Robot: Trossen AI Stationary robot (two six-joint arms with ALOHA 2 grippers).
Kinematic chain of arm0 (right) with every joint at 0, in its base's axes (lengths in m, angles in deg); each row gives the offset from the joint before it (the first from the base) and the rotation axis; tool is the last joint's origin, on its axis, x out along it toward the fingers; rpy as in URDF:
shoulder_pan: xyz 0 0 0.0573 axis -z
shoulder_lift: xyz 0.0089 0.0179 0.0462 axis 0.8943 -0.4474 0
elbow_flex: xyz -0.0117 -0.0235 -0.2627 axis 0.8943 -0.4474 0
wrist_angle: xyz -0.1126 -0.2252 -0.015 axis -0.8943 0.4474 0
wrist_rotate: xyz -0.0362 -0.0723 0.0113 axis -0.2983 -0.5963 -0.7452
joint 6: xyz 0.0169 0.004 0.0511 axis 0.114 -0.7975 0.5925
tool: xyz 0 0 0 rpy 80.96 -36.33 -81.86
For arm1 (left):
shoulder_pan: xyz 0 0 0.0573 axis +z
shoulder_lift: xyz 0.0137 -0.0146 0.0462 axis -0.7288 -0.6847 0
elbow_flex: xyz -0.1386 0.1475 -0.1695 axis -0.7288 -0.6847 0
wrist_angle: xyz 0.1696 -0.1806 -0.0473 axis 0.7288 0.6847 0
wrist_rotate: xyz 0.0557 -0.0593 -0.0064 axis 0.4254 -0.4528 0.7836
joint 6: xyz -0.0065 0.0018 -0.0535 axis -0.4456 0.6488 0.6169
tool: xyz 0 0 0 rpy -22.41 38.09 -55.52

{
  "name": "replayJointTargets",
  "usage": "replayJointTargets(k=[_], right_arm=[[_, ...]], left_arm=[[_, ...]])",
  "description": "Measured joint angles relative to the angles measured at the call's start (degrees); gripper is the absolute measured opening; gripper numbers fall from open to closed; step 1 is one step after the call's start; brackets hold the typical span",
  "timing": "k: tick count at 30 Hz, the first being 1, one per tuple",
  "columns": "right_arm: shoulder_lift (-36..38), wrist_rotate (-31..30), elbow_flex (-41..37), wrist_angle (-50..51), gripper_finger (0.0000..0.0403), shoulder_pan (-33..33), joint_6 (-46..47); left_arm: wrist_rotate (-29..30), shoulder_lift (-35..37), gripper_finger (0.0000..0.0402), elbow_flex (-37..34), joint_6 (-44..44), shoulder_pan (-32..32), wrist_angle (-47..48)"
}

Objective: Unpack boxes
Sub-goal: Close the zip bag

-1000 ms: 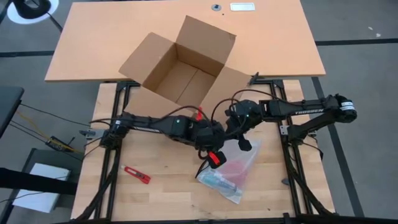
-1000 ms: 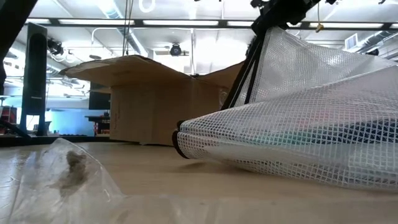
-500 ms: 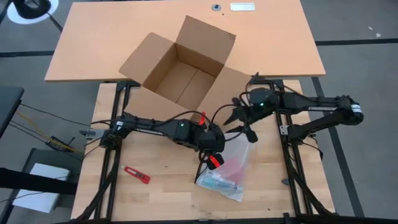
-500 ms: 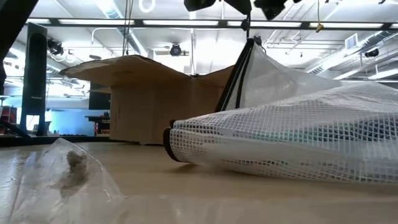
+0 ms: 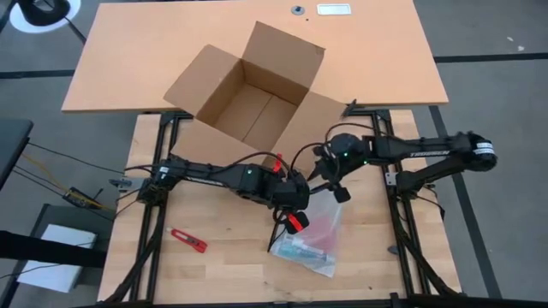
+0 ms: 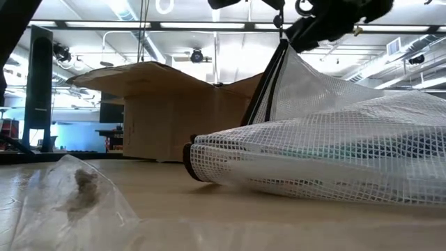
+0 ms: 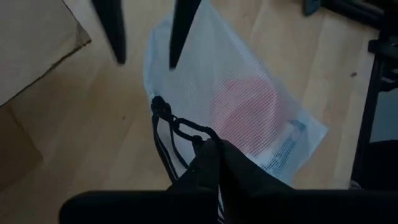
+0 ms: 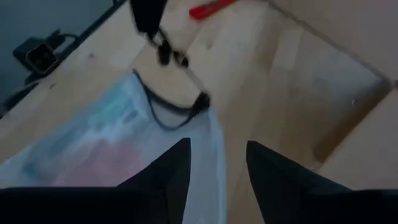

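The brown box (image 5: 248, 90) stands open on its bottom at the far side, flaps spread; its inside looks bare. A white mesh drawstring bag (image 5: 312, 233) with pink and blue contents lies on the wooden table (image 5: 214, 265). My left gripper (image 7: 208, 152) hangs over the bag's far end, shut on its black cord. My right gripper (image 8: 217, 168) is open just right of it, fingers on either side of the bag's upper edge (image 8: 211, 134); I cannot tell whether they touch it. My left gripper pinches the black drawstring (image 7: 186, 132) at the bag's mouth between its two shut fingers, coming from above and slanting down. The cord runs taut up to the fingers (image 6: 277, 49) and lifts the bag's mouth into a peak. The bag's body lies on the table.
A red box cutter (image 5: 187, 240) lies near the front left. A crumpled clear plastic bag (image 6: 70, 188) sits close to the low camera. The box's near flap (image 5: 312, 115) reaches out toward both grippers.
My right gripper has opened and let go of the bag. It drew back toward the far right, then came back beside the bag's mouth. The raised part of the bag has sagged into a narrow peak that hangs from my left gripper alone.
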Motion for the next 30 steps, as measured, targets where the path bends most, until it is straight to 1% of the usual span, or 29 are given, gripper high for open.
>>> replayJointTargets(k=[6, 9, 13, 16, 26, 28, 30], right_arm=[[-4.9, 0.0, -0.3, -3.0, 0.0140, -0.6, -1.0], [-5.3, 0.0, -0.3, -3.2, 0.0118, -0.6, -0.8], [-4.7, 1.7, -0.3, -4.8, 0.0085, -0.6, -0.4], [-4.3, 1.9, -0.3, -6.1, 0.0071, -0.6, -0.3], [-6.6, 2.0, -0.8, -8.2, 0.0074, -0.6, -0.8], [-7.0, 2.1, -0.8, -8.8, 0.0053, -0.6, -0.3], [-7.1, 2.3, -0.8, -9.4, 0.0018, -0.6, -0.4]], left_arm=[[0.0, 0.0, 0.0005, 0.0, 0.0, 0.0, 0.2], [0.1, 0.0, 0.0005, 0.0, 0.0, 0.0, 0.3], [0.0, 0.0, 0.0005, 0.0, 0.0, 0.0, 0.3], [0.0, 0.0, 0.0005, 0.0, 0.0, 0.0, 0.3], [0.0, 0.0, 0.0005, 0.0, 0.0, 0.0, -0.1], [0.0, 0.0, 0.0005, 0.0, 0.0, 0.0, 0.0], [0.1, 0.0, 0.0005, 0.0, 0.1, 0.0, -0.3]])
